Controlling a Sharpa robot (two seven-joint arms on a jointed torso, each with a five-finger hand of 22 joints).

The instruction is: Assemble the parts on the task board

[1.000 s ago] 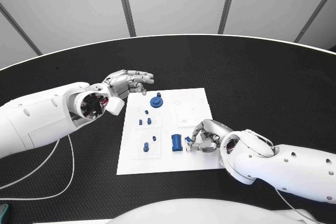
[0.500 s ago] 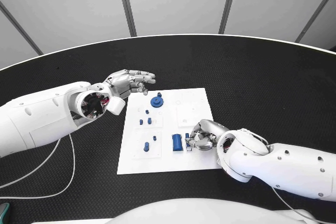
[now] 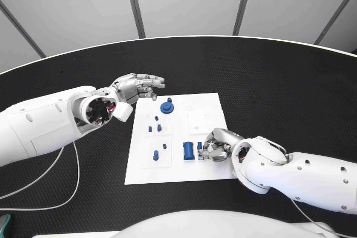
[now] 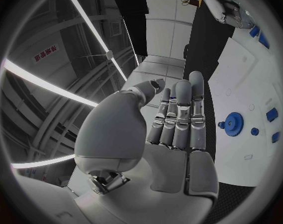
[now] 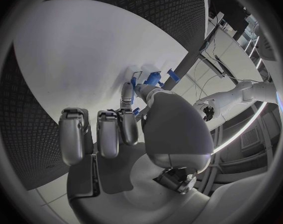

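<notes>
Right hand [image 3: 215, 147], lower centre of frame, fingers curled down onto a small blue plastic part [image 3: 199, 147] on the white task board [image 3: 208, 106], beside the blue rectangular block [image 3: 188, 151]; left hand [image 3: 138, 87] open, upper left.

White task board [image 3: 178, 168] flat mid-table; blue gear [image 3: 166, 108] near far edge (lying flat); blue block [image 3: 188, 151] lying lengthwise.
</notes>
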